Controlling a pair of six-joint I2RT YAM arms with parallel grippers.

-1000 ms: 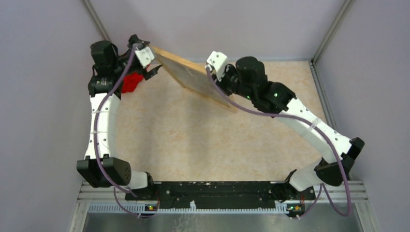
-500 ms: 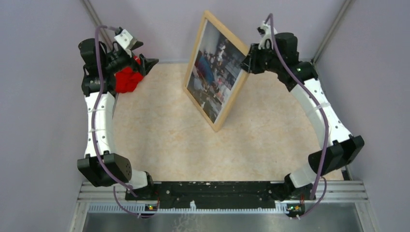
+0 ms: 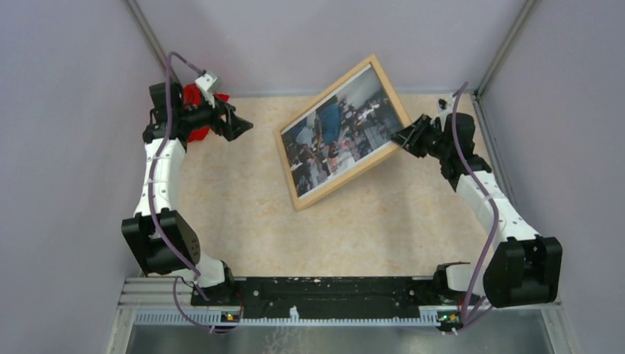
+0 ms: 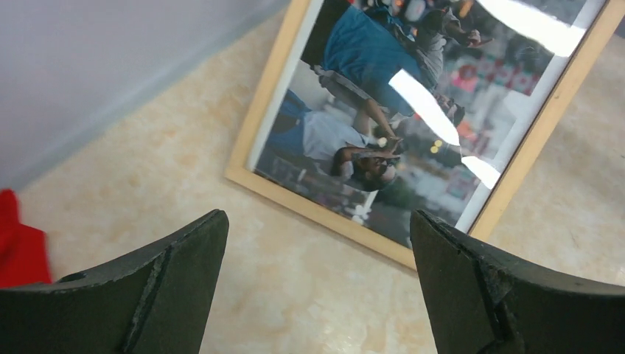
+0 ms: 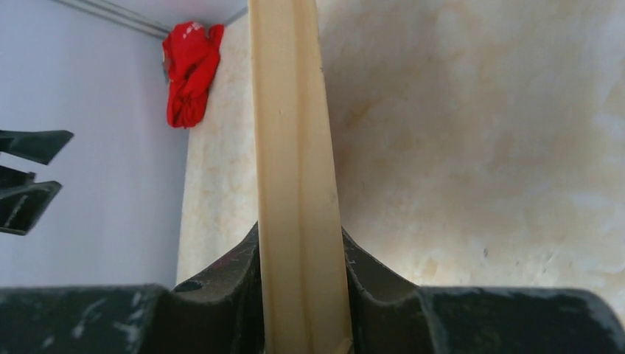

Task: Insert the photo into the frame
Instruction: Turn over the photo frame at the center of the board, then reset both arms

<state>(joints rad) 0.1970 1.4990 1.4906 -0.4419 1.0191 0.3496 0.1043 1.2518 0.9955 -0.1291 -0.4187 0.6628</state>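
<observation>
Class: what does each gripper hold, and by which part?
The right gripper clamps the light-wood picture frame by one edge, near a corner; the left gripper holds nothing.

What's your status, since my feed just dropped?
Left gripper open, empty. Right gripper shut on frame edge; photo inside, face up. Red cloth far left, clear.

No legible text, label, brand or number in any view. Signs inside the photo (image 4: pixel 383 125) are too blurred to read.
</observation>
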